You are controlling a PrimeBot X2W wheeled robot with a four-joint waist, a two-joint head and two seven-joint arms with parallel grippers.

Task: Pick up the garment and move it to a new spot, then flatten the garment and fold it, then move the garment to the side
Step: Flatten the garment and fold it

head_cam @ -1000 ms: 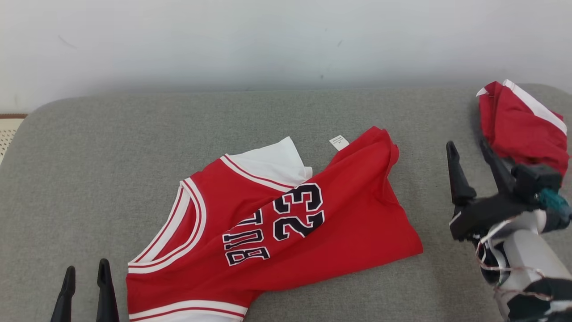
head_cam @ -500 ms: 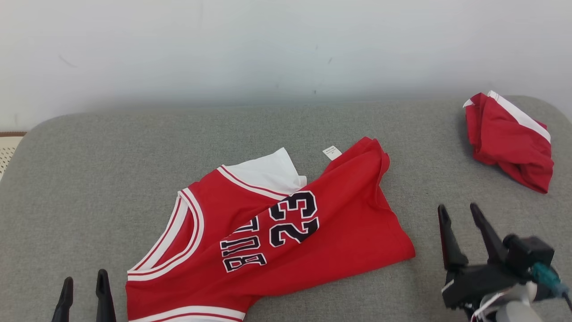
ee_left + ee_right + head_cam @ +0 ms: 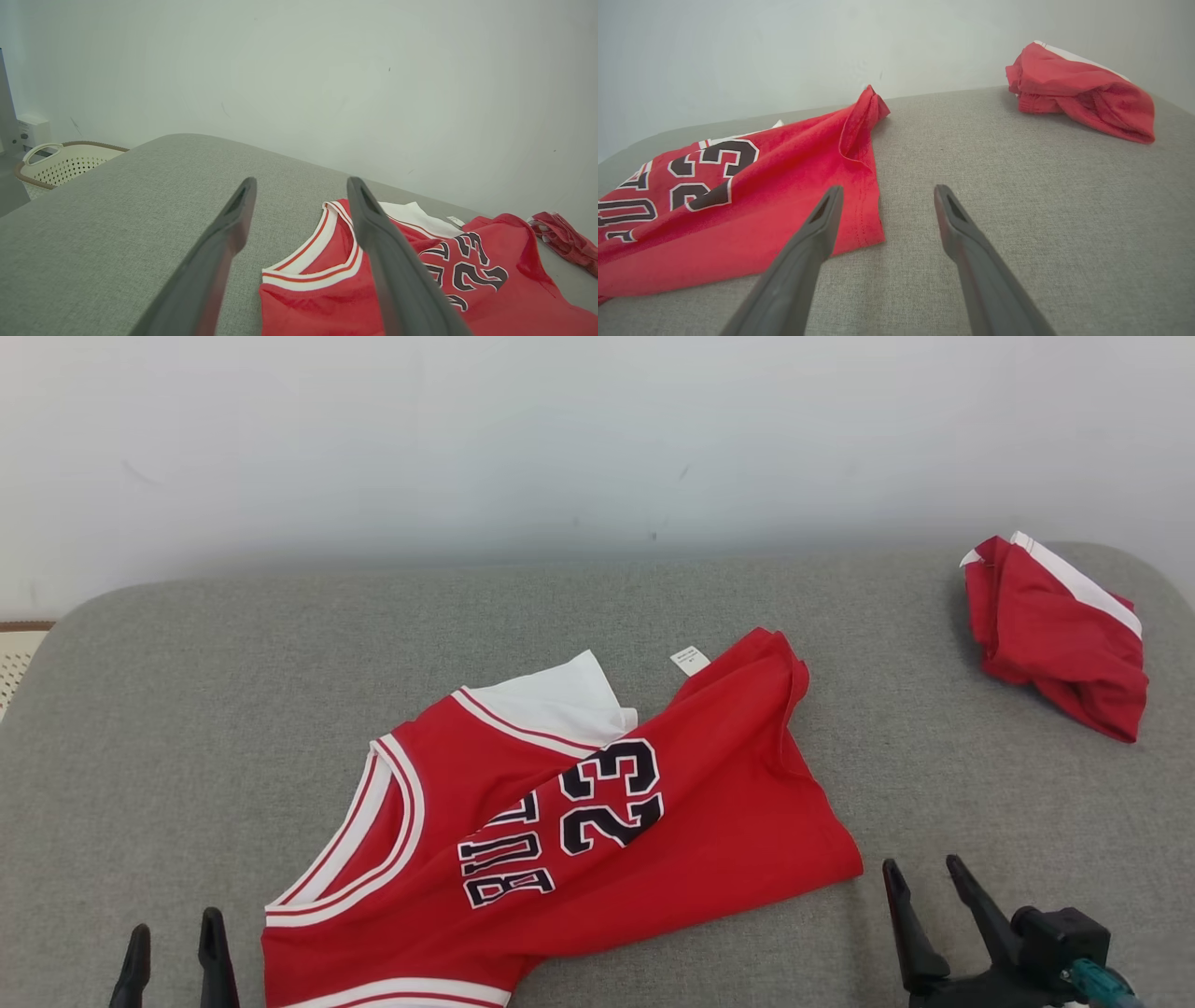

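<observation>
A red jersey garment [image 3: 607, 821] with white trim and the number 23 lies loosely spread, partly doubled over, in the middle of the grey padded surface [image 3: 233, 663]. The same jersey [image 3: 467, 289] lies to the right beyond my left fingers, and the jersey [image 3: 738, 200] is left of my right fingers. A second red garment with a white stripe [image 3: 1055, 635] sits bunched at the far right, also in the wrist views [image 3: 565, 238] [image 3: 1083, 98]. My left gripper [image 3: 175, 929] [image 3: 301, 184] is open and holds nothing, just left of the jersey's collar. My right gripper [image 3: 922, 868] [image 3: 888, 189] is open and holds nothing, just off the jersey's right hem corner.
A cream perforated basket [image 3: 60, 163] stands beyond the surface's left end, its edge at the head view's left [image 3: 14, 635]. A pale wall backs the surface. Bare grey fabric lies between the jersey and the bunched garment.
My right gripper has drawn back from beside the bunched red garment toward the jersey's hem corner, still open. The head camera has shifted slightly. The left gripper and both garments stay put.
</observation>
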